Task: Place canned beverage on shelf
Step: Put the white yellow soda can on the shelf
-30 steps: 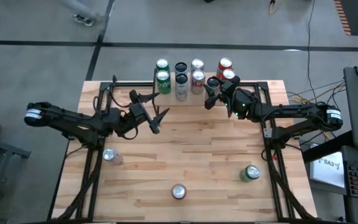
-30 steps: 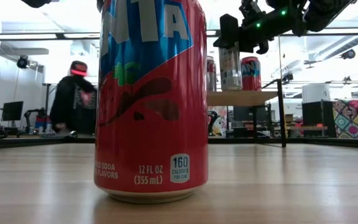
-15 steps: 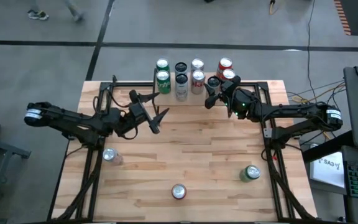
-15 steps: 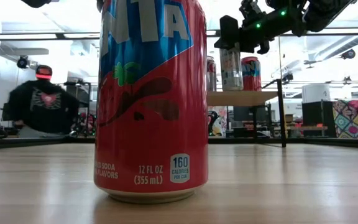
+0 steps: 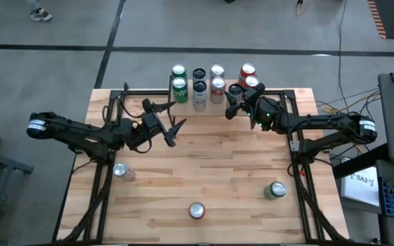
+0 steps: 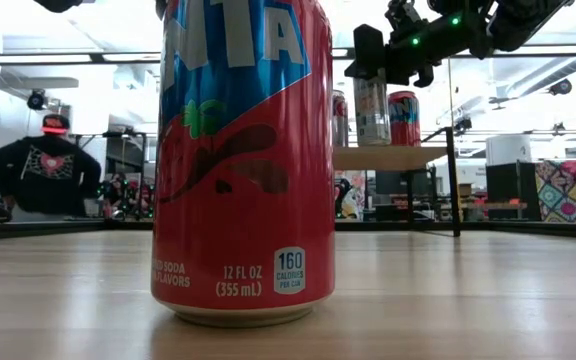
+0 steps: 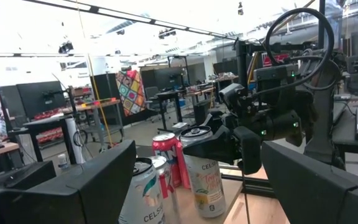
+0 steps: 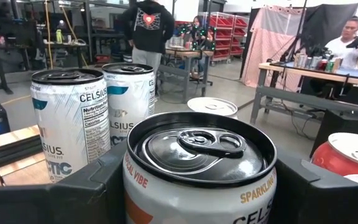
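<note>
Clamping one Celsius can, right gripper joins roughly eight shelf cans; left gripper gapes.

I count nine cans on the shelf — one between my right fingers — and three more cans standing loose on my table.

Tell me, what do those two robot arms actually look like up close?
Both arms are dark, jointed and slim, each with a pale band near its outer end. Each ends in a claw of two flat black fingers: the left claw and the right claw. The right arm carries small green lights near its wrist, and black cables loop above it.
</note>
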You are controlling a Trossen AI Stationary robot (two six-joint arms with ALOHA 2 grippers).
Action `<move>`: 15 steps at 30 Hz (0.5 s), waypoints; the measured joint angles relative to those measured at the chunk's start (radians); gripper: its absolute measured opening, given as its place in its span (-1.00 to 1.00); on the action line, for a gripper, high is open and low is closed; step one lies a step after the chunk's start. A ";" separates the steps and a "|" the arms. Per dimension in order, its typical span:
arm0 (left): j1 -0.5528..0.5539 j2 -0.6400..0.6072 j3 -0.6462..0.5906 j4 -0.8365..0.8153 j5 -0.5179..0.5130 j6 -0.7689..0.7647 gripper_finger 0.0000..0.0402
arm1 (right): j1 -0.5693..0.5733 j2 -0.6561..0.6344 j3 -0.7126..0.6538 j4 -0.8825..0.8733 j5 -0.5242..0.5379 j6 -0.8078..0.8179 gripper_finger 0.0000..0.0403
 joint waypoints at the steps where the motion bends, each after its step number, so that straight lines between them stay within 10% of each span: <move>1: 0.000 0.000 0.000 0.000 0.000 -0.002 0.65 | 0.000 0.000 0.000 0.000 0.000 0.000 0.19; 15: 0.000 0.000 0.000 0.000 0.000 -0.018 0.65 | 0.000 0.000 0.000 -0.022 -0.001 -0.001 0.19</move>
